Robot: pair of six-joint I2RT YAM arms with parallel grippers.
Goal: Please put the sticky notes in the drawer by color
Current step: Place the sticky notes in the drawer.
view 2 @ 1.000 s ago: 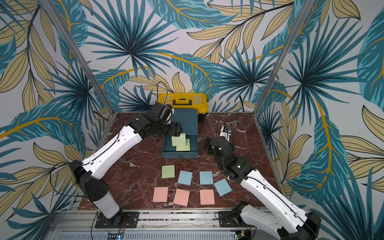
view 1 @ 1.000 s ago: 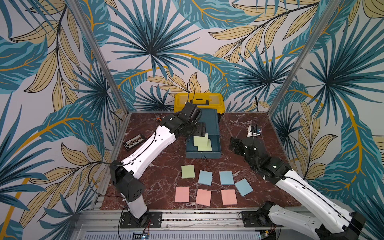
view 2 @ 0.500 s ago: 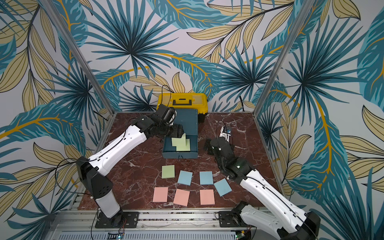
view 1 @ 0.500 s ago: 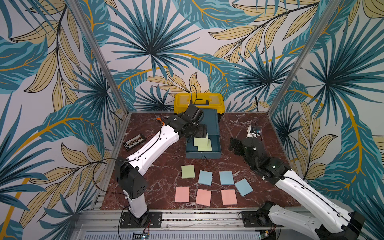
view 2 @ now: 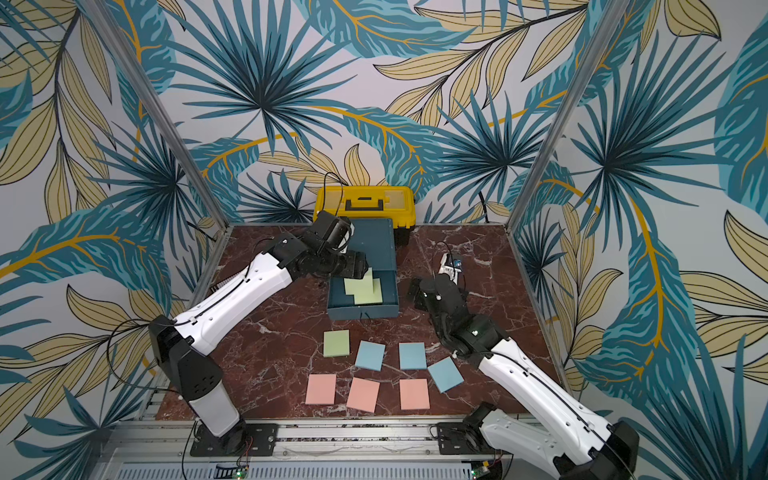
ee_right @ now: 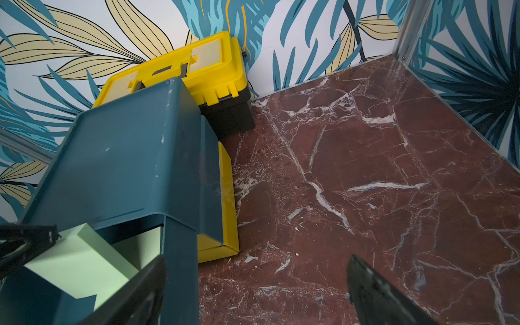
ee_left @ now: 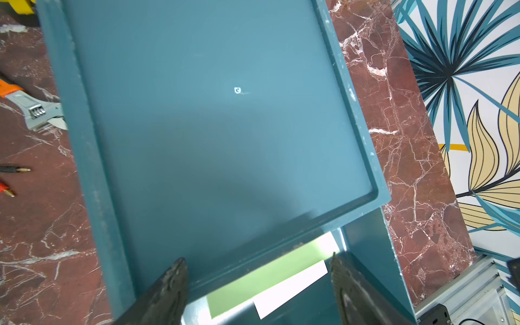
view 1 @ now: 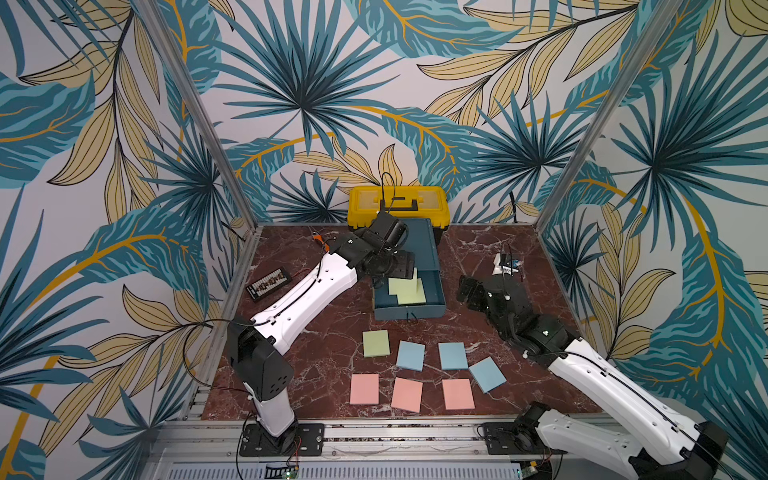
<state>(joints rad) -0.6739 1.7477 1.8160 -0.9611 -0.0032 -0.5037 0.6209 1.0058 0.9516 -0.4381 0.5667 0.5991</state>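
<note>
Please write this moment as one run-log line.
left gripper: open, above open drawer | right gripper: open, beside it | inside: two green pads | table: one green pad, three blue pads, three pink pads

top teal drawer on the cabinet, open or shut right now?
Open. The teal drawer is pulled out in front of the cabinet, with green sticky notes visible inside it.

No text, brand or number can be read anywhere. The teal boxy plastic cabinet (ee_left: 219, 126) carries one tiny white mark (ee_left: 237, 90) on its top, too small to tell as letter or logo. The flat black strip (view 1: 269, 282) at the left edge of the desk (view 1: 478, 249) shows pale rows, blurred beyond reading.
</note>
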